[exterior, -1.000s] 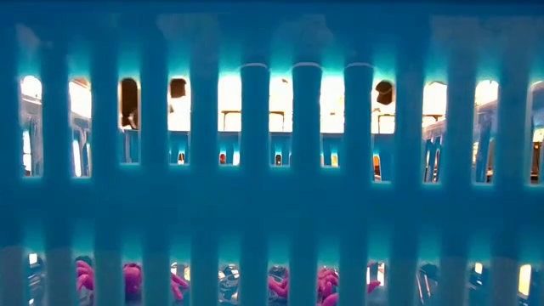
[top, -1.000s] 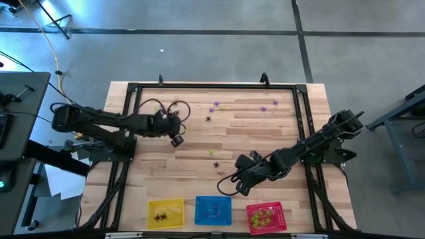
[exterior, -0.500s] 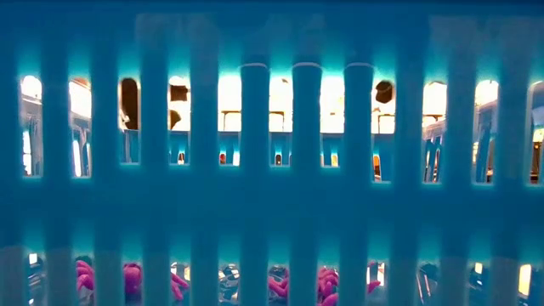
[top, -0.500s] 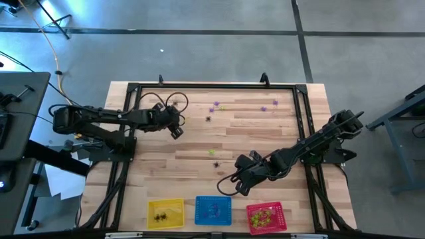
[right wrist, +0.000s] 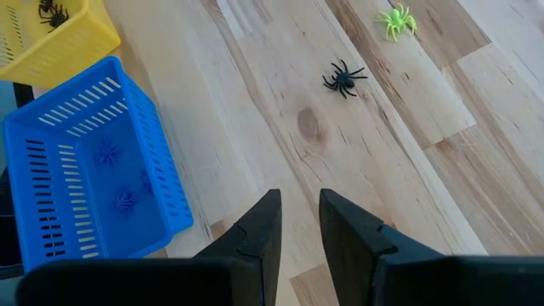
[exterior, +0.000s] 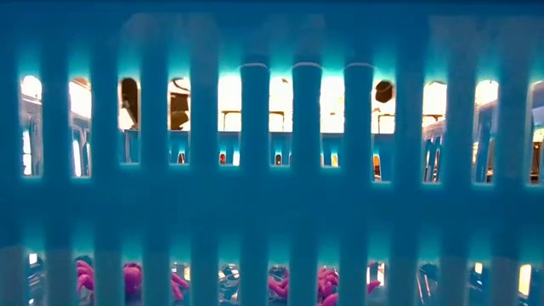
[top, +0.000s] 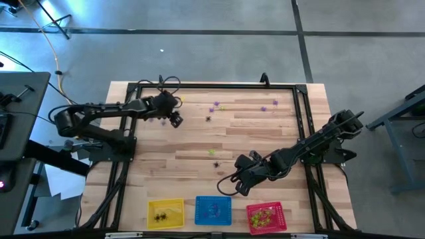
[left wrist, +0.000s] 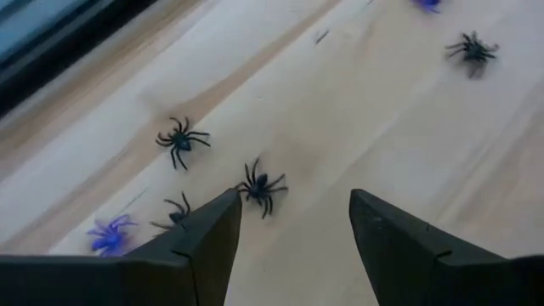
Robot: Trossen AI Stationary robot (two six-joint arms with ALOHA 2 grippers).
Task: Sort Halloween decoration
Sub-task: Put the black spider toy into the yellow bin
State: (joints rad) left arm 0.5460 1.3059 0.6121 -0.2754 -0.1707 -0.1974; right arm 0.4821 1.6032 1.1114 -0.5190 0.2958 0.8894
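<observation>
The left gripper (top: pixel 175 121) hovers over the upper left of the bench (top: pixel 265 136) in the high view, jaws spread wide and holding nothing. Its wrist view shows black spiders (left wrist: pixel 263 185) on the wood right ahead of the fingers (left wrist: pixel 204 242), with a purple spider (left wrist: pixel 108 235) just beside them. The right gripper (top: pixel 240 186) sits low at centre right of the frame, jaws narrow, a slim gap between them, nothing gripped. A black spider (right wrist: pixel 343 79) and a green spider (right wrist: pixel 396 20) lie beyond it. More spiders are scattered along the bench's top edge. Along the bottom edge sit the yellow basket (top: pixel 165 213) with black ones, the blue basket (top: pixel 213 210) with purple ones, and the red basket (top: pixel 265 217) with green ones.
</observation>
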